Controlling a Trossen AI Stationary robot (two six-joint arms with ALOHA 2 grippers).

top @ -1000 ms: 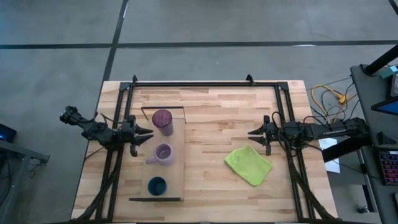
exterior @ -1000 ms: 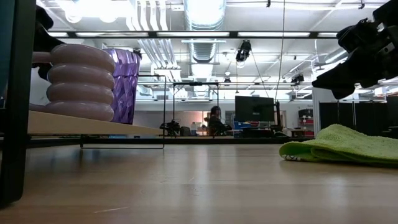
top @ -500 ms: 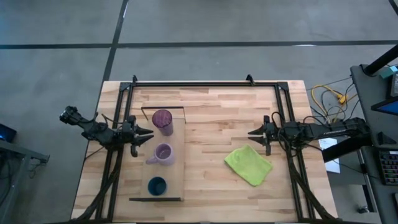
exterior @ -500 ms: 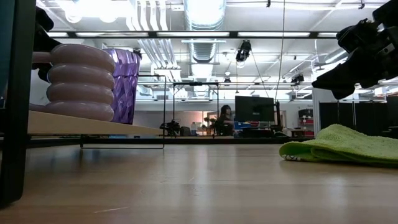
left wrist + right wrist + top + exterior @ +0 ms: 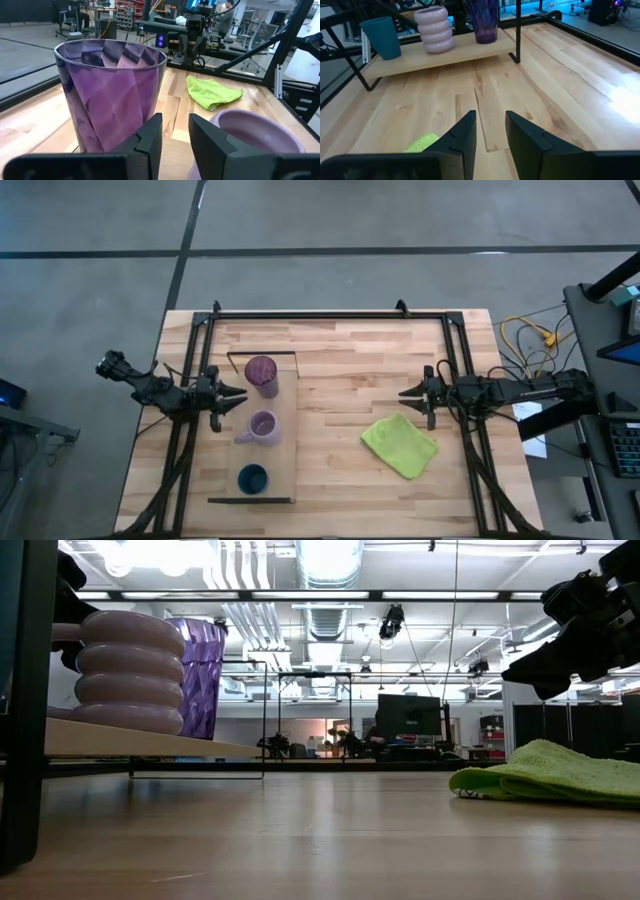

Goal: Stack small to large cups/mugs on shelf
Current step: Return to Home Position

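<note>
The purple tumbler (image 5: 262,375), the lilac mug (image 5: 262,427) and the dark blue cup (image 5: 252,478) stand upright in a row on the wooden shelf (image 5: 280,450) at the table's left. They also show in the right wrist view: tumbler (image 5: 485,20), mug (image 5: 435,29), cup (image 5: 382,37). My left gripper (image 5: 240,398) hovers open just left of the shelf, between tumbler (image 5: 112,100) and mug (image 5: 255,135), touching neither. My right gripper (image 5: 402,394) hangs open over the table's right half, touching nothing.
A lime-green cloth (image 5: 399,444) lies crumpled on the tabletop near my right gripper; it also shows in the low view (image 5: 545,772). A black metal frame (image 5: 330,313) runs along the table's far edge and sides. Bare wood lies between shelf and cloth.
</note>
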